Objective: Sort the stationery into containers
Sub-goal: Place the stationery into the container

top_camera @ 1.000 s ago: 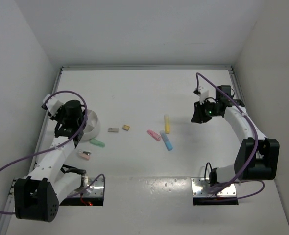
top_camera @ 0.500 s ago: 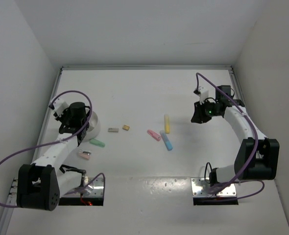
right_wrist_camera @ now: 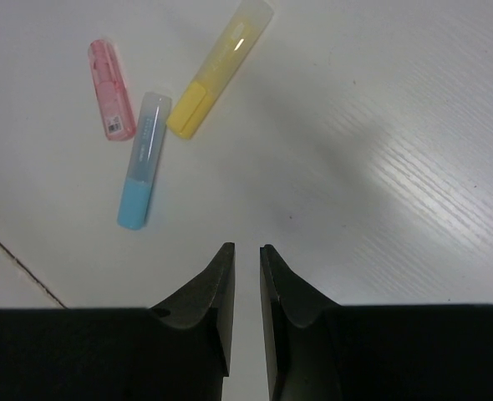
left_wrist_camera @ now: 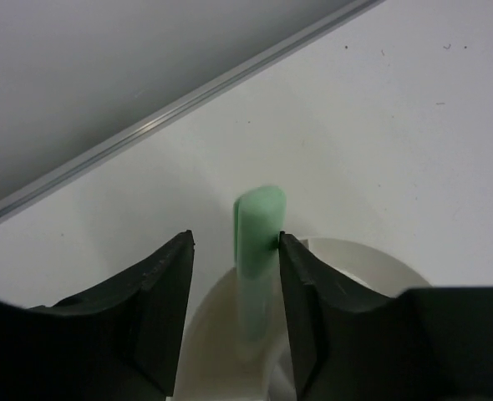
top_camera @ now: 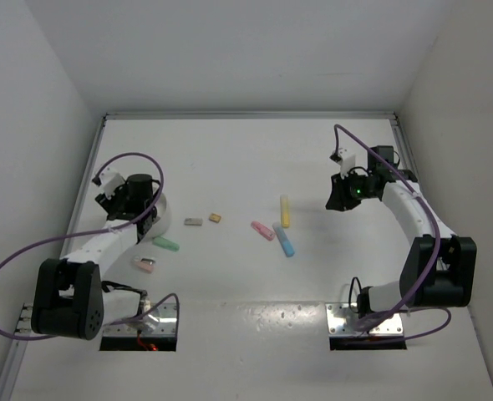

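Observation:
My left gripper (top_camera: 149,210) hangs over the round white bowl (top_camera: 165,219), which it partly hides. In the left wrist view its jaws (left_wrist_camera: 235,240) stand open over the bowl (left_wrist_camera: 372,261). A green marker (left_wrist_camera: 258,251) stands on end between them, leaning on the right finger with a gap to the left finger. My right gripper (top_camera: 340,200) hovers right of the yellow (top_camera: 285,210), pink (top_camera: 262,230) and blue (top_camera: 284,241) markers. In the right wrist view its jaws (right_wrist_camera: 246,251) are almost together and empty. The yellow (right_wrist_camera: 219,68), pink (right_wrist_camera: 112,88) and blue (right_wrist_camera: 144,160) markers lie ahead of them.
A second green marker (top_camera: 166,245) and a small pink item (top_camera: 144,265) lie on the table near the bowl. A grey block (top_camera: 193,222) and a tan block (top_camera: 216,218) lie right of it. White walls close in the table on three sides.
My left wrist has swung to the right and further over the bowl. The right arm and the items on the table have not moved.

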### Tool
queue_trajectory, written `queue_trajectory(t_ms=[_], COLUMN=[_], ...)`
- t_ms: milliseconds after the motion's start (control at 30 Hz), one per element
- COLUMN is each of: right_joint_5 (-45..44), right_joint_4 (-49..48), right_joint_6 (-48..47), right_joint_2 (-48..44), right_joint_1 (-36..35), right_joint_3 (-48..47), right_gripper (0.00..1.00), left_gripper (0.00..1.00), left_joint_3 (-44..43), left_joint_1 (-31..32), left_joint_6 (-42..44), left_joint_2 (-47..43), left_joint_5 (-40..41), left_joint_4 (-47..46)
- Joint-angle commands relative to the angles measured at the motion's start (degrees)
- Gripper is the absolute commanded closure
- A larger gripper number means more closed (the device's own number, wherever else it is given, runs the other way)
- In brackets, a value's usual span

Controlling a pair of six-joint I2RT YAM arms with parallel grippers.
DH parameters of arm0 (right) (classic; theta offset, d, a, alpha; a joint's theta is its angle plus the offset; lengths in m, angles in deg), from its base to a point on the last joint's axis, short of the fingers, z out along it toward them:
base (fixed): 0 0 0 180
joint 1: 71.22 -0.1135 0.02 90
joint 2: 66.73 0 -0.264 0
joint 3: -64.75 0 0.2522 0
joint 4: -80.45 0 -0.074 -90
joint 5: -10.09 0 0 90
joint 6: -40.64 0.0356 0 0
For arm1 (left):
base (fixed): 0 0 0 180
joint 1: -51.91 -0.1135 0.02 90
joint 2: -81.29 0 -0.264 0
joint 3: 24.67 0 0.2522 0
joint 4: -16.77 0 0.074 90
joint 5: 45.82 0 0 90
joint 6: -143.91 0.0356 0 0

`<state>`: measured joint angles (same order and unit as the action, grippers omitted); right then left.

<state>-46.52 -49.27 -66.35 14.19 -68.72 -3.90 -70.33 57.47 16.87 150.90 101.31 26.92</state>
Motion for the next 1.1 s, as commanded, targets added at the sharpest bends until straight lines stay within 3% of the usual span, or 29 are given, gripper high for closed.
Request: queue_trajectory(t_ms=[0, 67, 133, 167, 200, 267, 300, 400, 500, 567, 600, 767, 900, 1067], right_joint_5=[2.0, 2.0, 2.0, 2.0, 2.0, 2.0, 2.0, 2.0, 2.0, 2.0, 2.0, 2.0, 2.6, 2.6], right_joint_4=[-0.3, -0.3, -0.3, -0.3, -0.3, -0.3, 0.2, 0.2, 0.2, 0.2, 0.2, 0.2, 0.2, 0.2], right_joint_6=[-1.3, -1.3, -1.3, -1.3, -1.3, -1.3, -1.3, -1.3, -1.3, -1.3, -1.3, -1.3, -1.8, -1.8], right_joint_2=[-1.7, -1.7, -1.7, -1.7, -1.7, -1.7, -1.7, -1.7, -1.7, -1.7, -1.7, -1.7, -1.2, -1.2], right_joint_1=[-0.1, -0.1, -0.1, -0.1, -0.1, -0.1, -0.1, -0.1, -0.1, -0.1, -0.1, 0.4, 0.4, 0.4], right_joint_3=[-2.2, -2.2, -2.2, -2.2, -2.2, -2.2, -2.2, -2.2, -2.2, -2.8, -2.8, -2.8, -2.8, -2.8], right_gripper=[0.81, 0.81, 0.81, 0.81, 0.81, 0.81, 0.81, 0.81, 0.81, 0.81, 0.81, 0.81, 0.81, 0.81], left_gripper=[0.49, 0.42, 0.47, 0.68, 0.79, 0.97, 1.0, 1.0, 0.89, 0.89, 1.0, 1.0, 1.0, 1.0], left_joint_3=[-2.8, -2.8, -3.4, -4.0, -4.0, -5.4, -6.1, -7.2, -8.6, -8.6, -8.1, -6.7, -8.8, -12.7], left_joint_1=[0.4, 0.4, 0.4, 0.4, 0.4, 0.4, 1.1, 4.0, 7.3, 7.9, 7.1, 2.4, 0.6, 0.0], left_joint_6=[-1.2, -1.2, -1.7, -1.7, -2.8, -2.8, -3.3, -0.4, 3.2, 4.4, 4.4, 2.1, 5.5, 6.0], left_joint_2=[-0.7, -1.8, -2.8, -3.5, -5.5, -8.5, -10.3, -18.0, -22.9, -22.9, -21.5, -18.8, -18.0, -11.3], left_joint_5=[1.9, 1.9, 2.5, 3.2, 4.0, 4.5, 4.5, 3.2, -1.7, -0.4, 0.5, -0.8, -1.0, -1.9], left_joint_4=[-0.5, -0.5, 0.3, 0.9, 2.2, 3.3, 4.2, 4.2, 4.2, 4.2, 4.9, 5.1, 3.9, 10.5])
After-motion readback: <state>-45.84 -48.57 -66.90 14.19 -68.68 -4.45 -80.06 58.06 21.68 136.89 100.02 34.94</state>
